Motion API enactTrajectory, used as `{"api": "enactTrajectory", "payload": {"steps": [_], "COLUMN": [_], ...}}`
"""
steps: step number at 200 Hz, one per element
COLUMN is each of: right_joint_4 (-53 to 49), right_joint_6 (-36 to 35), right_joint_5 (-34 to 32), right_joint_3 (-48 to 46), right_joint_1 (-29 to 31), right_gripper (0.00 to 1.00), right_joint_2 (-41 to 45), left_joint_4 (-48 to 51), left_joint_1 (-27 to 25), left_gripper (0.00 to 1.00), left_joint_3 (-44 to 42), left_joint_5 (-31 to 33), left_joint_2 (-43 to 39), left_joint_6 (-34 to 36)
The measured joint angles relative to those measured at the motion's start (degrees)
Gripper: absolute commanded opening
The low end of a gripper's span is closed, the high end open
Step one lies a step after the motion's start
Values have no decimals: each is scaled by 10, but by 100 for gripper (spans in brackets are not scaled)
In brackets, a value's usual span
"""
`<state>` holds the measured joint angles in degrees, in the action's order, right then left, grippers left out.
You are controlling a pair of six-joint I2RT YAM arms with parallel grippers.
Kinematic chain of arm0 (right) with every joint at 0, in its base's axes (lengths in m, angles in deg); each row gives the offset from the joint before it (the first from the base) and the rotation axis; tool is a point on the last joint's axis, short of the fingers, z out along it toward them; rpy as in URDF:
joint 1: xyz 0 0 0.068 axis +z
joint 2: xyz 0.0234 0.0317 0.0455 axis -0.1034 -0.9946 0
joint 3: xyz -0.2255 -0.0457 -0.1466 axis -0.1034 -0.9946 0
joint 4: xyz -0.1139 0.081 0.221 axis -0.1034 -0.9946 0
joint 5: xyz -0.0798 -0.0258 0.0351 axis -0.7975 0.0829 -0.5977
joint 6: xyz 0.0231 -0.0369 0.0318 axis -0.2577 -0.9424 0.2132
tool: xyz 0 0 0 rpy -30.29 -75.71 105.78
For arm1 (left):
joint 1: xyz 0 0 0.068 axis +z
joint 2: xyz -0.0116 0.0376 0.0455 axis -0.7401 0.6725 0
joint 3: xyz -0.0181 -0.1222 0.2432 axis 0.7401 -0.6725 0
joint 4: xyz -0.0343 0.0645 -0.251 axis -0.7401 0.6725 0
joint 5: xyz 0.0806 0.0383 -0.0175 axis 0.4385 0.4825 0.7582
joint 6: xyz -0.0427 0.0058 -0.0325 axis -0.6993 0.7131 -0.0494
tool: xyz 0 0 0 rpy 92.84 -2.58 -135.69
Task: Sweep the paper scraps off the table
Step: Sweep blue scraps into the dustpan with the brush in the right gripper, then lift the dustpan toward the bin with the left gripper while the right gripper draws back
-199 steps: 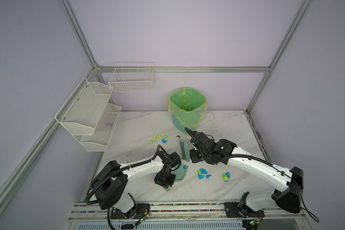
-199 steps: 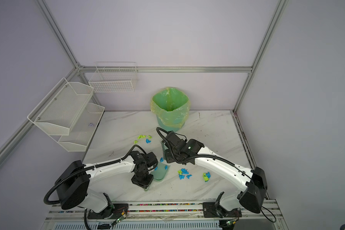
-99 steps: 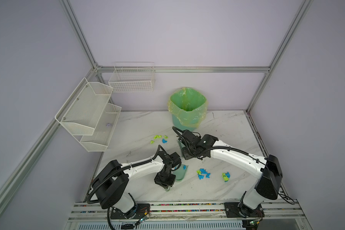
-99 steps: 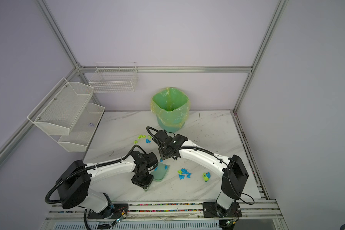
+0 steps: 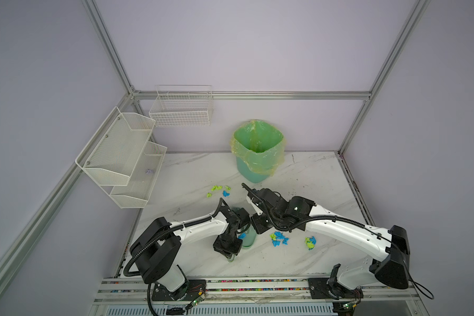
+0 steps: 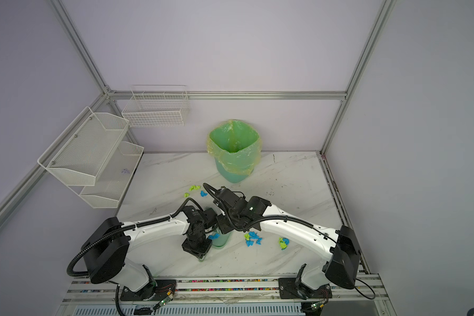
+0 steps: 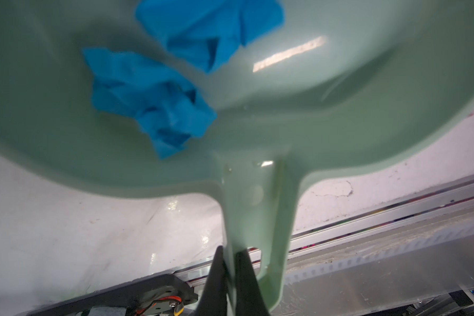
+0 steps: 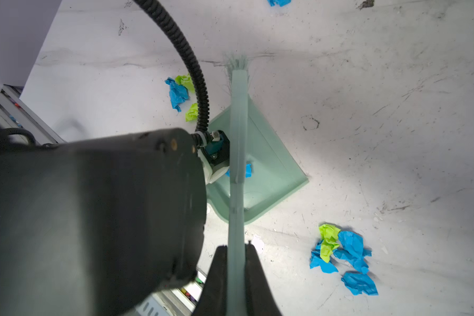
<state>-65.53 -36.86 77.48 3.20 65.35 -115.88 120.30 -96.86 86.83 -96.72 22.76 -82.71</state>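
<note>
Left gripper (image 7: 230,254) is closed tight on the thin handle of the green dustpan (image 7: 312,115), which sits low on the desk (image 5: 312,186) near the middle of the front edge. Holding it by the handle end keeps the arm out of the pan's mouth; can't tell if the lip actually touches the surface. Right gripper (image 8: 235,251) is clamped on the end of the matching brush (image 8: 237,131). The stick runs straight across above the pan, and the bristles look splayed on the desk just past its far corner. Gripping that far back gives reach over the pan, likely for a pull stroke toward it. Paper scraps (image 7: 148,101): two blue bits are already inside the pan. The rest are loose on the desk in three lots. A blue and yellow-green cluster lies just to the right of the pan (image 5: 278,238). A smaller clump sits further right, near the front edge (image 5: 310,243). A scattered handful lies toward the back edge, short of the bin (image 5: 257,147), which stands with a green bag at the middle of the back edge. Judgement: early in the job, most scraps not collected. The two arms are close together over the pan, so a bump between the wrists is the risk. The bits are light and crumpled and could skid past the lip rather than ride in.
</note>
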Motion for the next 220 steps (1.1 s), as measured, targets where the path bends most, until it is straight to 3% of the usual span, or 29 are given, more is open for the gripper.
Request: {"api": "enactTrajectory", "payload": {"steps": [56, 102, 135, 220], "right_joint_4": [-11, -26, -26, -27], "right_joint_6": [65, 90, 80, 47], "right_joint_5": [-56, -92, -116, -129], "right_joint_3": [-2, -2, -4, -26], "right_joint_1": [-17, -85, -162, -225], "right_gripper": [0, 0, 0, 0], "right_joint_2": [84, 121, 123, 140], "left_joint_4": [2, 28, 57, 147], "left_joint_1": [3, 11, 39, 136], "left_gripper": [0, 0, 0, 0], "left_joint_3": [16, 42, 81, 239], "left_joint_5": [26, 60, 84, 130], "left_joint_2": [-3, -21, -21, -32], "left_joint_6": [1, 2, 7, 45]}}
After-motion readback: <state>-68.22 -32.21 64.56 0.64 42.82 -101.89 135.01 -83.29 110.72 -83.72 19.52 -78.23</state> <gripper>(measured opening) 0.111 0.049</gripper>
